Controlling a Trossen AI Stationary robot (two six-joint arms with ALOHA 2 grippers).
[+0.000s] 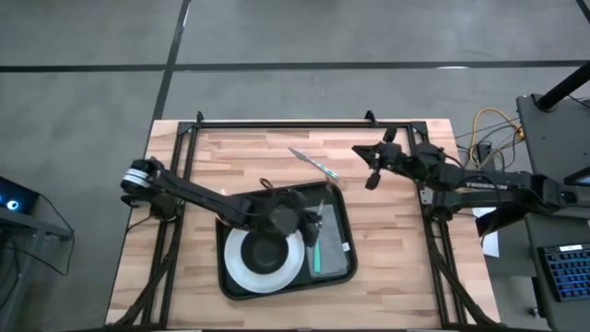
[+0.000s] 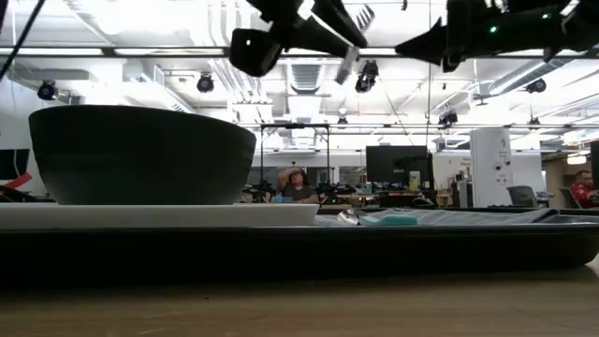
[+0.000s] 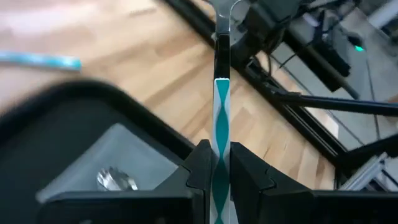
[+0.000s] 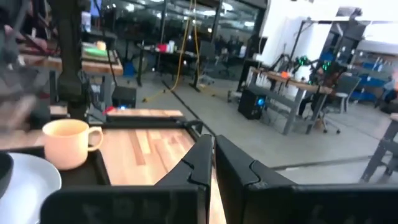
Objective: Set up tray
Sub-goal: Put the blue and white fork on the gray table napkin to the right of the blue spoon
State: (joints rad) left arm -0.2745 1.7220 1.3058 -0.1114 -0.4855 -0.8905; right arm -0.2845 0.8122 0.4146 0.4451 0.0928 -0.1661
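Only one marking can be read — white capitals spelling "TROSSEN" on the right arm's dark forearm (image 1: 484,183) in the high view (the end letters are faint). Nothing else is legible — no numbers, no signs.

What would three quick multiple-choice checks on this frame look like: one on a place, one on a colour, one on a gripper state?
1. Where does the dark bowl sit?
A. on the white plate in the tray
B. on the bare table
C. on the napkin

2. What colour is the handle of the utensil in the left gripper?
A. red
B. teal and white
C. yellow

3. What state is the right gripper in?
A. wide open
B. shut on a cup
C. shut, holding nothing

Answers:
1 A, the high view shows the bowl ringed by the plate's white rim.
2 B, the left wrist view shows teal and white bands.
3 C, the right wrist view shows its fingers together with nothing between them.
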